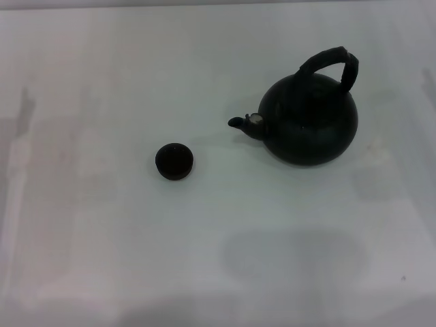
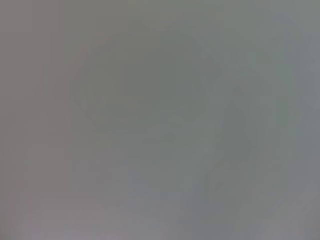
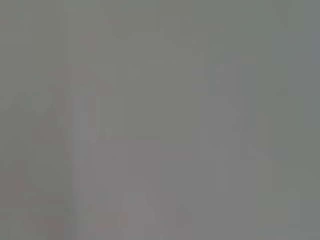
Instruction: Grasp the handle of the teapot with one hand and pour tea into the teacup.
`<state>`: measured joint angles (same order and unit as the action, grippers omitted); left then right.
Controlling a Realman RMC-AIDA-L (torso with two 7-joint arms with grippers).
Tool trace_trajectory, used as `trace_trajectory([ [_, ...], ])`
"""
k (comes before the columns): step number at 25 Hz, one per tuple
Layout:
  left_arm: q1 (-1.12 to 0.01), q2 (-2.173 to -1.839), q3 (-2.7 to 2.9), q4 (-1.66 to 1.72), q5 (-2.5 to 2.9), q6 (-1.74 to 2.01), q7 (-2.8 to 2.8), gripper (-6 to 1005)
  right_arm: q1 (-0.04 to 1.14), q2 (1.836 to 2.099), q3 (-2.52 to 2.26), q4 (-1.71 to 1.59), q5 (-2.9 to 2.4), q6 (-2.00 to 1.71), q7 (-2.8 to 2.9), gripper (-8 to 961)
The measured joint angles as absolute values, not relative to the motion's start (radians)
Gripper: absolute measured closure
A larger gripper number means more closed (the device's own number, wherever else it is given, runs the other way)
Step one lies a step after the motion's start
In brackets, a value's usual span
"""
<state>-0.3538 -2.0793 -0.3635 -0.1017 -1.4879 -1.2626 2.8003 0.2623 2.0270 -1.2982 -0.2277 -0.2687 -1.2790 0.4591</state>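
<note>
The teapot (image 1: 310,122) is a large round black pot standing upright on the white table (image 1: 102,238) at the right of the head view. Its short spout (image 1: 240,123), with a small silvery spot, points left toward the teacup. The handle (image 1: 330,65) is a thick black ribbed hoop arching over the pot's top. The teacup (image 1: 174,161) is a tiny dark round cup standing left of the spout, apart from it. Neither gripper shows in the head view. Both wrist views show only plain grey surface, with no fingers and no objects.
Faint shadows lie on the table near its front edge and at the far left. Nothing else stands on the table.
</note>
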Motion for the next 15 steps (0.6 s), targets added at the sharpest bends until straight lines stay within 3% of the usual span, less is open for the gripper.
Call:
trace_trajectory([
  [15,-0.35,-2.08,-0.366,-0.116,-1.488,-1.219,2.794,137,0.268,2.028,-1.301,-0.167,-0.202,-1.281,0.466,108],
])
